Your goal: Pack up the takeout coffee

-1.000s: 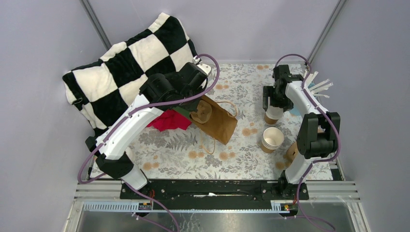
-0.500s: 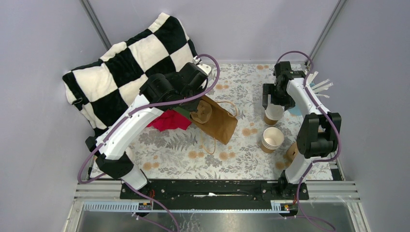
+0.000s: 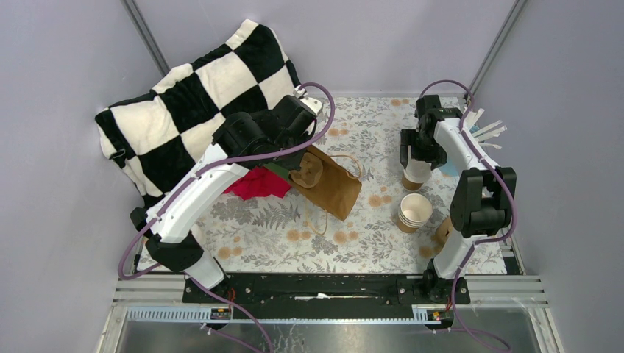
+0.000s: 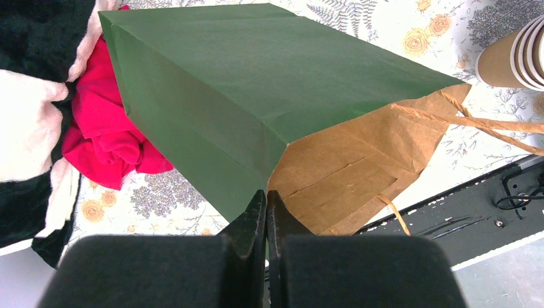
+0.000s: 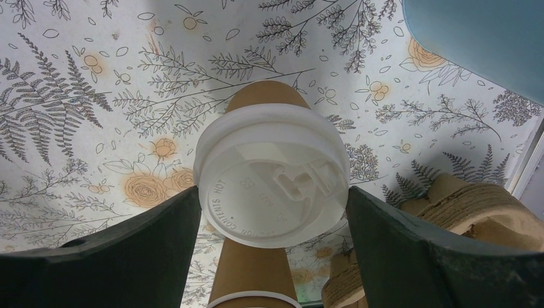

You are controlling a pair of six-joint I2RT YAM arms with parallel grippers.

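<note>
The takeout coffee [image 3: 413, 176], a brown paper cup with a white lid [image 5: 272, 189], stands upright on the floral cloth at the right. My right gripper [image 5: 274, 191] reaches down over it, and both fingers touch the lid's rim, one on each side [image 3: 416, 158]. A paper bag [image 3: 332, 182], green outside and brown inside [image 4: 244, 83], lies on its side mid-table with its mouth facing the cups. My left gripper [image 4: 266, 196] is shut on the bag's rim and holds that edge up.
A stack of lidless brown cups [image 3: 414, 212] stands just in front of the coffee, with a molded cardboard carrier [image 3: 444, 229] to its right. A red cloth [image 3: 254, 184] and a checkered pillow [image 3: 191, 95] lie left of the bag. White strips [image 3: 486, 129] stick out at the far right.
My right wrist has stayed in place above the lidded cup. The left arm, the bag and the cups have not moved.
</note>
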